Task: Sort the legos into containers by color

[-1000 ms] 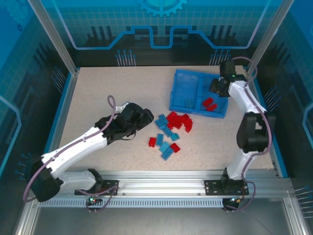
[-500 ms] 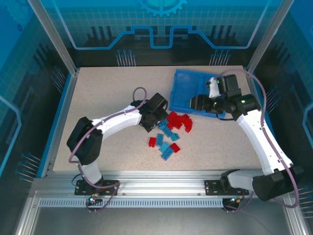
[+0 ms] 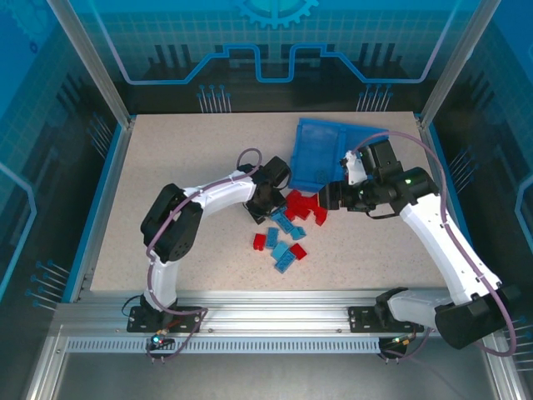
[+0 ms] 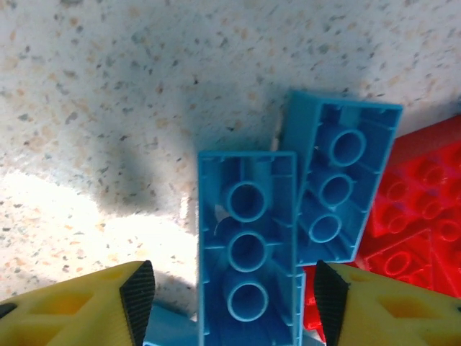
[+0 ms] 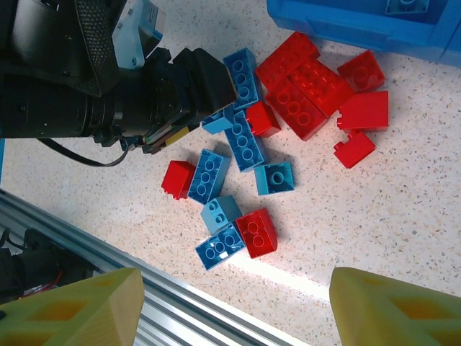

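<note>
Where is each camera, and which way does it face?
Top: above and behind, facing down at the table; left arm and right arm show.
Left wrist: close over a blue brick, hollow side up; left gripper at bottom.
Right wrist: facing down at the brick pile; right gripper at bottom.
Shared: top and right wrist show the pile.

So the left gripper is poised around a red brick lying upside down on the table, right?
Not quite: the brick that the left gripper straddles is light blue, not red. It does lie upside down on the table, as the left wrist view shows.
</note>
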Tool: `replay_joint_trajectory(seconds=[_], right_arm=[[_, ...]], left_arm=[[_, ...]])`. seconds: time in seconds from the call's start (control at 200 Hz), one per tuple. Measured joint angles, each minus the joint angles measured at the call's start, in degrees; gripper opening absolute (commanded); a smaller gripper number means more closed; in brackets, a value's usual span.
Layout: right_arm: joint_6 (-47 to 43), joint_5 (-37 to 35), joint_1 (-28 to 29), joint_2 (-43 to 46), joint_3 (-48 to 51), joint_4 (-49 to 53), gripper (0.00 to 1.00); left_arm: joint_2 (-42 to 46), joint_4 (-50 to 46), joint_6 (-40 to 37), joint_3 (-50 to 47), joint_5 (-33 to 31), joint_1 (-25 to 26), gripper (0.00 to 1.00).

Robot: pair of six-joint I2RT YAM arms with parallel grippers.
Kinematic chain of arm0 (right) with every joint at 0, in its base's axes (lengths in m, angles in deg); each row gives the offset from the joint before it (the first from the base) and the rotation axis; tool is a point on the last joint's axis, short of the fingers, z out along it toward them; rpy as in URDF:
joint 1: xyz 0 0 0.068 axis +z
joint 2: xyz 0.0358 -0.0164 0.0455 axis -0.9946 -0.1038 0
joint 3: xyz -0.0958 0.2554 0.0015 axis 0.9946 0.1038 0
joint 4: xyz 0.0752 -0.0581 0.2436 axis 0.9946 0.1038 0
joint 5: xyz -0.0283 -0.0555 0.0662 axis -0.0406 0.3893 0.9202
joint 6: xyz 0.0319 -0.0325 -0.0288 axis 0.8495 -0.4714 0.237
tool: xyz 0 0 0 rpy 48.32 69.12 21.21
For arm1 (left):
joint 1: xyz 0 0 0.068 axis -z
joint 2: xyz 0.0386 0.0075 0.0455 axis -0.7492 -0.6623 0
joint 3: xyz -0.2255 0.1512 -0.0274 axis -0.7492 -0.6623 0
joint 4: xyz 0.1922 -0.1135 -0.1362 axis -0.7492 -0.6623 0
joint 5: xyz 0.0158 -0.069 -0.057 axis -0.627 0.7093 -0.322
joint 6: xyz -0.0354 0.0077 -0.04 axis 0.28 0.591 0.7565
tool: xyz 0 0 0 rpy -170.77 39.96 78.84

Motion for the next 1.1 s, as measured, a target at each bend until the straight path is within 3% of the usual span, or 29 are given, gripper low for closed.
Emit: replay_joint_trajectory(seconds=[0.4, 0.565, 1.101], right_arm=[[-1.16, 0.24, 0.04, -3.1, -0.28, 0.15, 0.7], [-2.56, 0.44, 1.03, -4.17, -1.68, 1.09, 0.7], [-5.7, 0.57, 2.34, -6.45, -4.26, 2.45, 0.72]], left_arm=[[-0.07, -2.54, -2.05, -0.44, 0.39, -0.09, 0.49], [-0.15, -3.78, -3.23, -1.38, 0.28, -0.37, 0.34], [0.02, -5.66, -5.09, -0.28, -1.99, -1.22, 0.34]])
